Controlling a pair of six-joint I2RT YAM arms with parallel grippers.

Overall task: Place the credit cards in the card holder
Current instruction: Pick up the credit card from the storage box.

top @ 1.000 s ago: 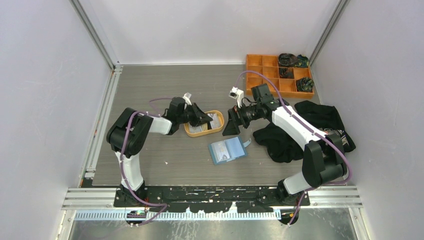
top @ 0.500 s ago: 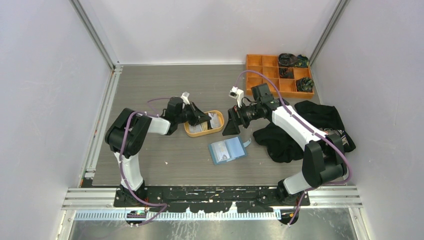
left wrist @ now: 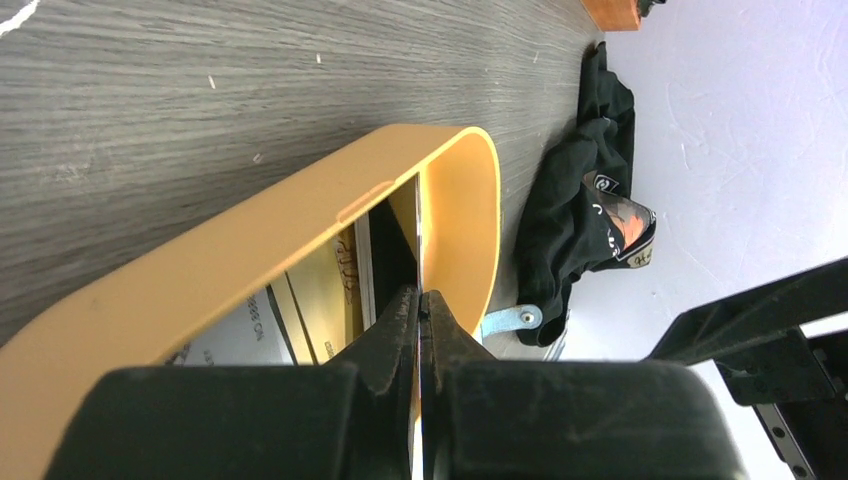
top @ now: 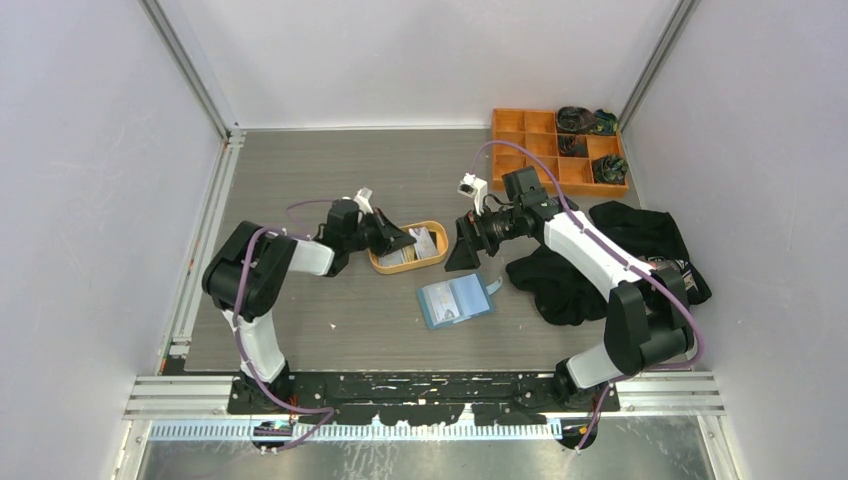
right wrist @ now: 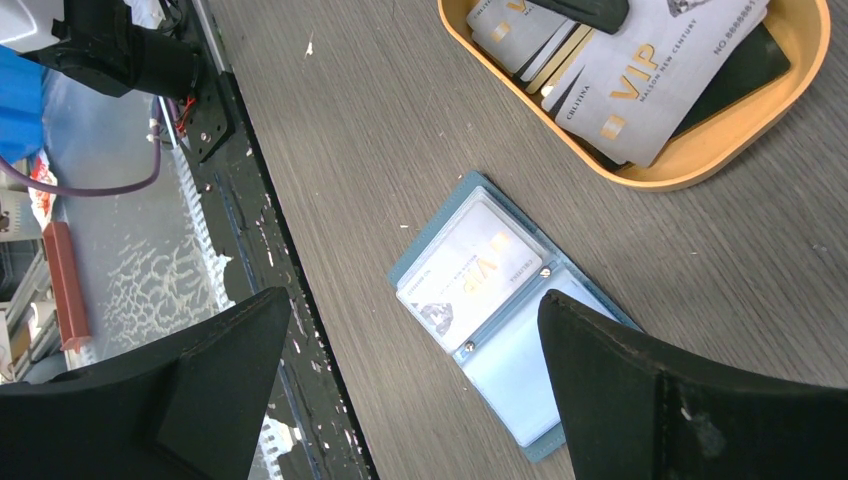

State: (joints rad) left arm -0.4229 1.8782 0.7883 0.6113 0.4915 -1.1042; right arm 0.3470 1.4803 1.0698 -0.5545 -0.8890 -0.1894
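Observation:
The credit cards [top: 420, 243] lie stacked in the orange oval tray [top: 437, 260]; in the right wrist view they are white, grey and black cards [right wrist: 650, 80]. My left gripper [top: 401, 240] reaches into the tray's left end and is shut on one thin card, seen edge-on [left wrist: 418, 225] between its fingertips [left wrist: 421, 300]. The blue card holder [top: 455, 300] lies open on the table below the tray, with one white card in its left clear pocket [right wrist: 470, 265]. My right gripper [top: 462, 246] is open and empty, hovering above the holder [right wrist: 520, 340].
An orange compartment box [top: 545, 150] with dark items stands at the back right. A black cloth [top: 600, 260] lies right of the holder, under the right arm. The table's near edge and metal rail [right wrist: 230, 200] show in the right wrist view.
My left arm has drawn back slightly to the left with its gripper still in the tray. The right arm and the card holder have not moved.

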